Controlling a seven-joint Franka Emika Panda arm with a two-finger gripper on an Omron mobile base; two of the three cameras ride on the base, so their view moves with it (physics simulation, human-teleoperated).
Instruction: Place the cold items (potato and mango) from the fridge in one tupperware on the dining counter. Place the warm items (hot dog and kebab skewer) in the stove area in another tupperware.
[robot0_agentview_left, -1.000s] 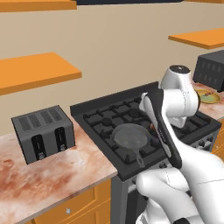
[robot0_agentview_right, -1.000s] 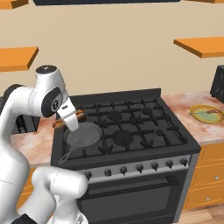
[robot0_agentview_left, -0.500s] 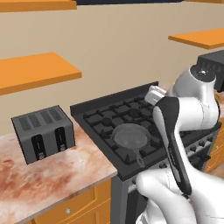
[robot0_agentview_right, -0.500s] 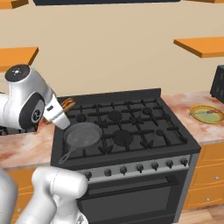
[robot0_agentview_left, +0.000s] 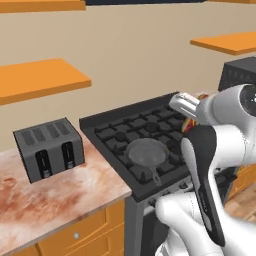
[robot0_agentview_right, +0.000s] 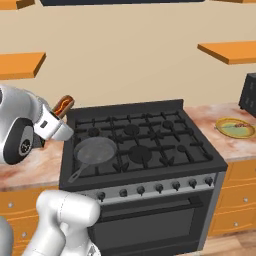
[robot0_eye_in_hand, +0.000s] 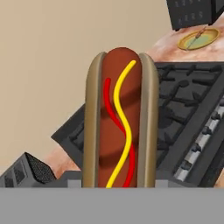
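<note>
From the left base view, a grey toaster (robot0_agentview_left: 48, 149) sits on the marble counter (robot0_agentview_left: 55, 200) at 9 o'clock, the black stove (robot0_agentview_left: 145, 142) with a frying pan (robot0_agentview_left: 147, 151) beside it at centre. The gripper (robot0_agentview_right: 59, 111) is clenched on the hot dog (robot0_eye_in_hand: 120, 118), held in the air over the stove's left edge, at 10 o'clock in the right base view. A yellow plate (robot0_agentview_right: 235, 127) lies on the right-hand counter at 3 o'clock.

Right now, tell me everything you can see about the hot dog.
The hot dog is a reddish-brown sausage in a tan bun, with wavy lines of red and yellow sauce running along its length. It looks whole. The pincer holds it by one end, lifted in the air near the left rear corner of the black stove, clear of the empty pan. Its free end points up and away from the arm.
</note>
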